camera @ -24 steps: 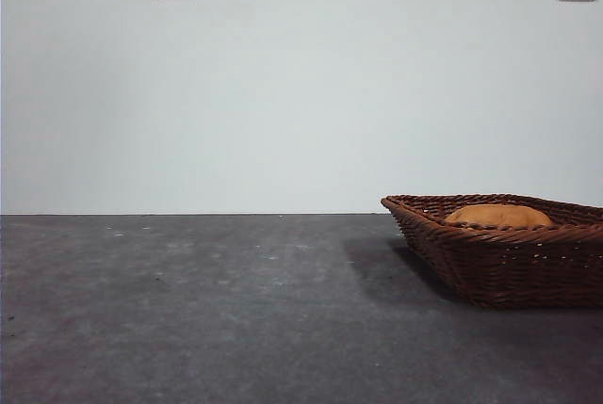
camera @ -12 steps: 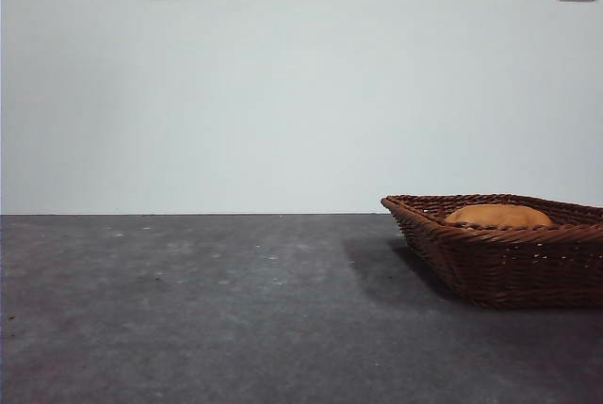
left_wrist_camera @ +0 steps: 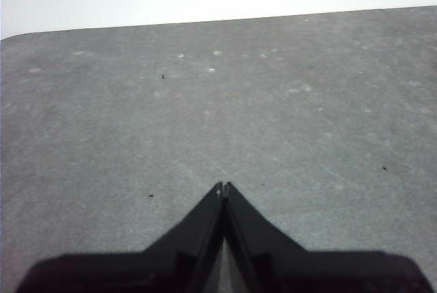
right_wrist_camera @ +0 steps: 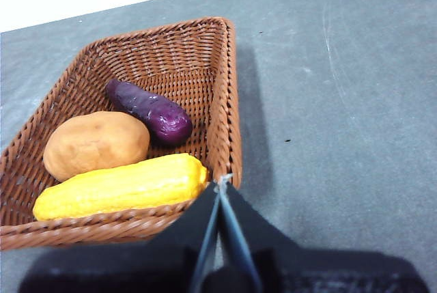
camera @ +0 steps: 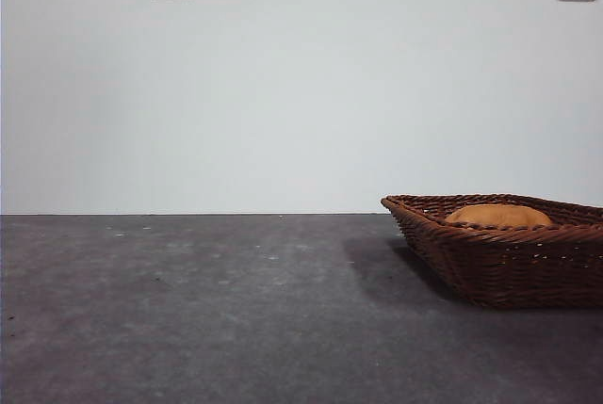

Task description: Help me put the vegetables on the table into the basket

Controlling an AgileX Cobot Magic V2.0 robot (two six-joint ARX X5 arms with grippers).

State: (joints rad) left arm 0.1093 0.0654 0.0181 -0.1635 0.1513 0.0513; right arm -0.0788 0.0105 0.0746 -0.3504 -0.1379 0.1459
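One basket (right_wrist_camera: pixel 229 95), one corn cob (right_wrist_camera: pixel 123 185), one potato (right_wrist_camera: pixel 95 144), one eggplant (right_wrist_camera: pixel 150 111)

1. The scene is lit evenly and softly; no glare is seen.
2. A soft shadow is cast by the basket (camera: pixel 499 251) on the table (camera: pixel 188 310).
3. The left gripper (left_wrist_camera: pixel 223 187) and right gripper (right_wrist_camera: pixel 222 184) are rendered dark and slightly blurred.
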